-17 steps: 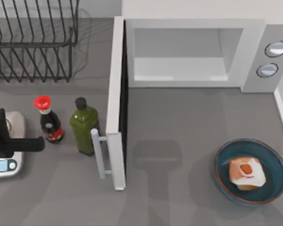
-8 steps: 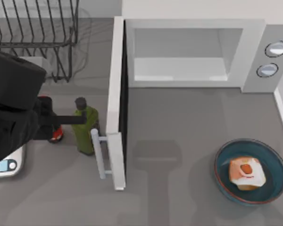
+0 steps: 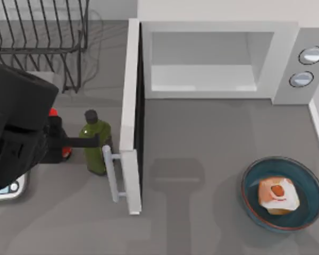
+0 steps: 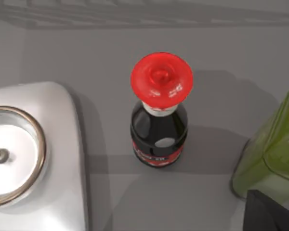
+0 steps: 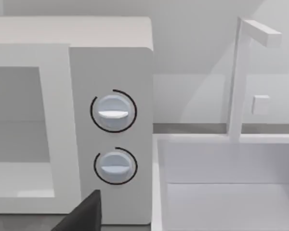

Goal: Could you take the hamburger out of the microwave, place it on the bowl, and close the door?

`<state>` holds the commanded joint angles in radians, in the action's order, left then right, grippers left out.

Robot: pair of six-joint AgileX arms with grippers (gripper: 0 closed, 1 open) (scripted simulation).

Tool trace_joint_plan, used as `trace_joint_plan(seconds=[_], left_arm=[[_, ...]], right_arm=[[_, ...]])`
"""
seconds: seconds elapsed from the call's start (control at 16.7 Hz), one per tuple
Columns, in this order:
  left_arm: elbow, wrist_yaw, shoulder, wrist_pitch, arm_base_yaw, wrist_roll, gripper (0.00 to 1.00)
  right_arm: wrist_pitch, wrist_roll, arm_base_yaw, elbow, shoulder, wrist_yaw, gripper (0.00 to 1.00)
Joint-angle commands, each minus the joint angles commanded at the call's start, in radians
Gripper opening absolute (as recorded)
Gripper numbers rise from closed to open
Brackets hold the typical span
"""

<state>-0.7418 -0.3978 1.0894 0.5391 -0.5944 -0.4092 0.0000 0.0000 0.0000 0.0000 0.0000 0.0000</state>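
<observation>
Top view: the microwave stands at the far edge with its door swung fully open. The hamburger lies in the bowl at the near right (bare tabletop stretches between the two). The left gripper, whose spread cannot be told, reaches over the red-capped bottle near the scale; a green bottle stands just beside the door's handle.

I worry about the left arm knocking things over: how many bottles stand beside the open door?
2. The green bottle stands just left of the door; the red-capped dark bottle stands further left, beside the scale.
</observation>
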Motion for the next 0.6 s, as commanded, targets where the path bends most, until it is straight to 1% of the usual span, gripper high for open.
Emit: trace_joint_plan(seconds=[0.12, 0.3, 0.6], left_arm=[[0.069, -0.012, 0.022, -0.051, -0.015, 0.011, 0.00], [0.179, -0.022, 0.064, -0.172, -0.020, 0.019, 0.00], [0.285, -0.004, 0.127, -0.396, 0.002, 0.002, 0.00]], right_arm=[[0.000, 0.000, 0.000, 0.000, 0.000, 0.000, 1.00], [0.000, 0.000, 0.000, 0.000, 0.000, 0.000, 1.00], [0.000, 0.000, 0.000, 0.000, 0.000, 0.000, 1.00]])
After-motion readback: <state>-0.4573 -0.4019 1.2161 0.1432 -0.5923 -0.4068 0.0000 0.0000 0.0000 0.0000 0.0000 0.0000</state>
